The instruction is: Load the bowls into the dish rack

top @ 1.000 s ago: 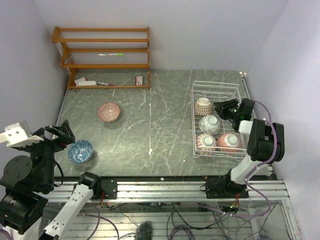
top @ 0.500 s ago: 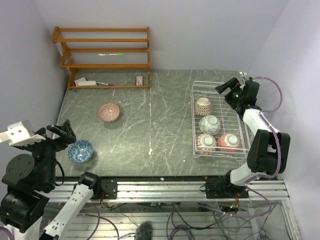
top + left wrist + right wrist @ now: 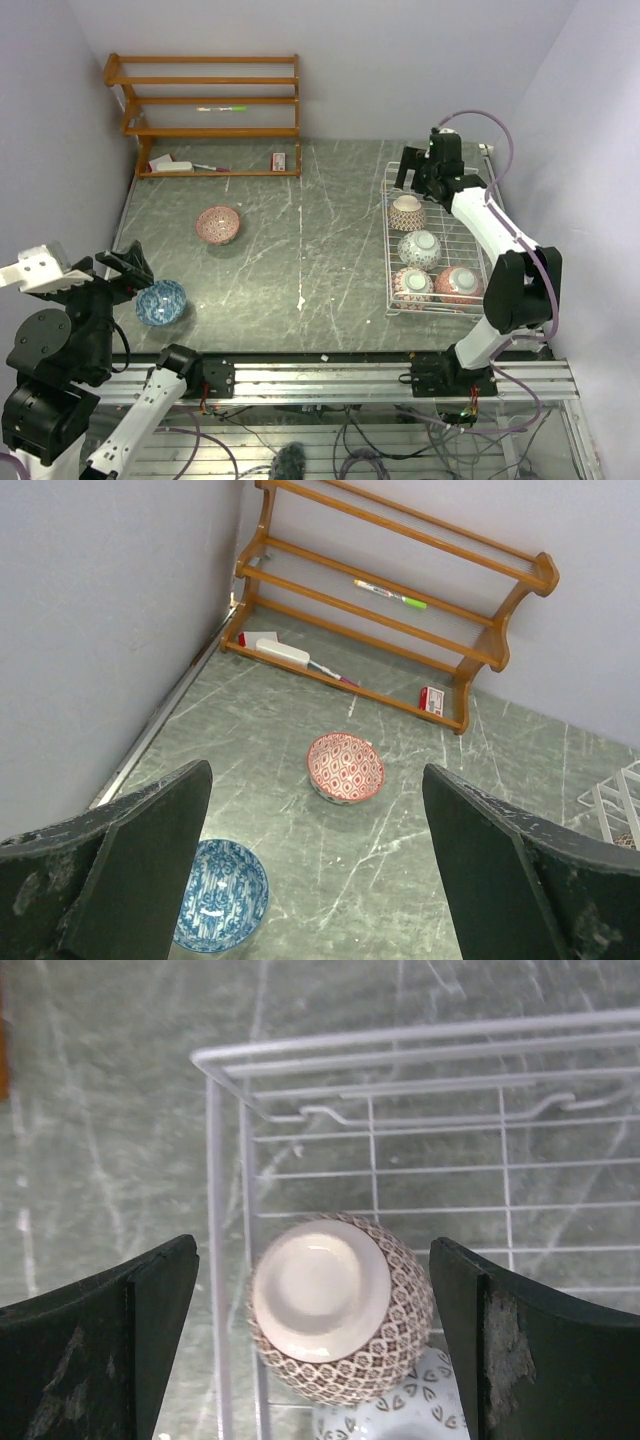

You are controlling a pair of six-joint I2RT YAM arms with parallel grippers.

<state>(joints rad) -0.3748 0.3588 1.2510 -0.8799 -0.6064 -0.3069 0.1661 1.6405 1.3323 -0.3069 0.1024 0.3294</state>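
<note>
The left arm's lower part is cut off by the frame edge. The left gripper (image 3: 125, 265) hangs raised at the table's left side, jaws spread wide and empty, near a blue patterned ceramic bowl (image 3: 160, 302). Further in sits a red-pink patterned bowl (image 3: 217, 224) — two bowls on the grey marbled table (image 3: 320, 230). Small items on the orange-brown wooden shelf (image 3: 205, 115) include a green-capped marker and a red-and-white box. The white wire dish rack (image 3: 437, 168) holds four bowls; the brown-patterned one (image 3: 335, 1310) lies foot-up. The right arm stretches over the rack's far end — the right gripper (image 3: 315, 1340) gapes, holding nothing, above that bowl.
</note>
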